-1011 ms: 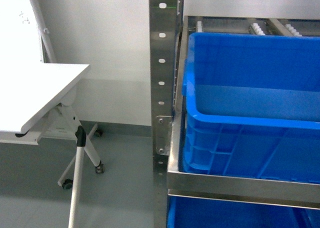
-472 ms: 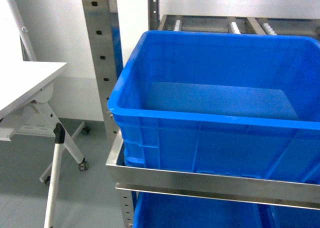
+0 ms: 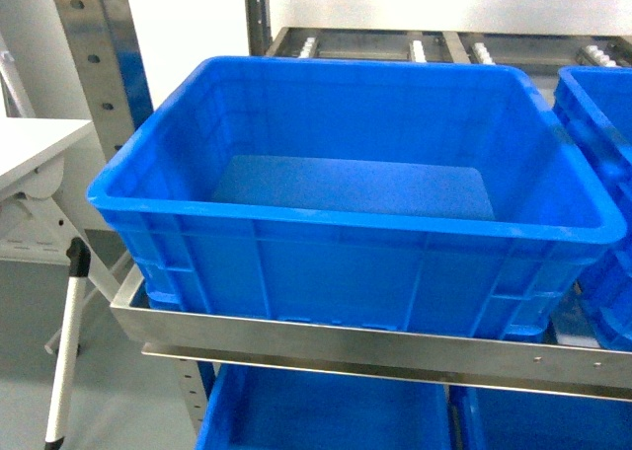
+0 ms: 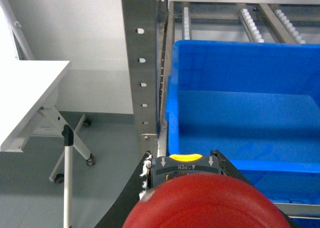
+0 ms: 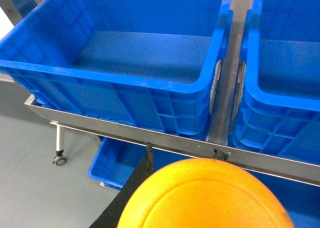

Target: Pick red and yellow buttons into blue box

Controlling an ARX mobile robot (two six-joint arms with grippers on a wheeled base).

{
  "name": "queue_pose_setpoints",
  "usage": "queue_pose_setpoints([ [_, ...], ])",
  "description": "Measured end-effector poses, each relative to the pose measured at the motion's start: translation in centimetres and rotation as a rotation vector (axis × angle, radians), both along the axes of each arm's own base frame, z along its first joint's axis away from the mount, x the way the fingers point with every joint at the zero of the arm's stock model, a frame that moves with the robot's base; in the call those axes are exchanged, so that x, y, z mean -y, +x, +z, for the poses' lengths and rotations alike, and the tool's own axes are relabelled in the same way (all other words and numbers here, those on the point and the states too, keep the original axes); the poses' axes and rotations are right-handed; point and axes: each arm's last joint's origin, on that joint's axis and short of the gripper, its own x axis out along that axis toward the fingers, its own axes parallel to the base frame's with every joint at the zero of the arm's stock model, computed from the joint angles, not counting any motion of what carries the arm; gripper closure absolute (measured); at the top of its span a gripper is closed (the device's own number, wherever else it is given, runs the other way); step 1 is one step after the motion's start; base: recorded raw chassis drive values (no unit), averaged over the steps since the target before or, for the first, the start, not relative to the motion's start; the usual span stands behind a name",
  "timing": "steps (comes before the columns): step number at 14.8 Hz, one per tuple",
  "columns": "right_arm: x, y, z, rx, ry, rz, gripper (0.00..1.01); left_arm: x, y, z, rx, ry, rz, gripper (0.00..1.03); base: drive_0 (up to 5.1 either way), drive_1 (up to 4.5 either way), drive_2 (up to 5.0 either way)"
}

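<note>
The blue box (image 3: 346,218) stands empty on a steel shelf, filling the middle of the head view; neither gripper shows there. In the left wrist view my left gripper (image 4: 182,155) is shut on the red button (image 4: 205,203), whose red cap fills the lower frame, with the box's front rim (image 4: 280,165) just ahead and to the right. In the right wrist view my right gripper (image 5: 184,150) is shut on the yellow button (image 5: 205,198), held in front of and below the box's rim (image 5: 115,78).
A second blue crate (image 3: 602,105) stands right of the box, and more crates (image 3: 326,415) sit on the shelf below. A steel rail (image 3: 346,341) runs along the shelf front, with an upright post (image 3: 99,65) at the left. A white folding table (image 3: 30,144) and pole (image 3: 67,341) stand further left.
The head view has swung right: the blue box slid from the right edge to the middle, the white table to the far left, and a second crate appeared at right.
</note>
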Motion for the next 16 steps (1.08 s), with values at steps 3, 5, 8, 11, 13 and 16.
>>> queue_pose_setpoints([
  [3, 0.00, 0.00, 0.00, 0.000, 0.000, 0.000, 0.74, 0.00, -0.01, 0.00, 0.000, 0.000, 0.000, 0.76, 4.9, -2.75, -2.1],
  [5, 0.00, 0.00, 0.00, 0.000, 0.000, 0.000, 0.74, 0.00, 0.02, -0.02, -0.002, 0.000, 0.000, 0.76, 4.9, -2.50, -2.5],
  [8, 0.00, 0.00, 0.00, 0.000, 0.000, 0.000, 0.74, 0.00, -0.01, 0.03, 0.003, 0.000, 0.000, 0.76, 4.9, -2.50, -2.5],
  [11, 0.00, 0.01, -0.04, -0.004, 0.000, 0.000, 0.74, -0.01, 0.00, 0.00, 0.000, 0.000, 0.000, 0.76, 4.9, -2.50, -2.5],
  [13, 0.00, 0.00, 0.01, 0.001, 0.000, 0.000, 0.74, 0.00, 0.00, 0.00, 0.000, 0.000, 0.000, 0.76, 4.9, -2.97, -1.9],
  [16, 0.00, 0.00, 0.01, 0.001, 0.000, 0.000, 0.74, -0.01, 0.01, -0.03, -0.003, 0.000, 0.000, 0.76, 4.9, -3.43, -1.3],
])
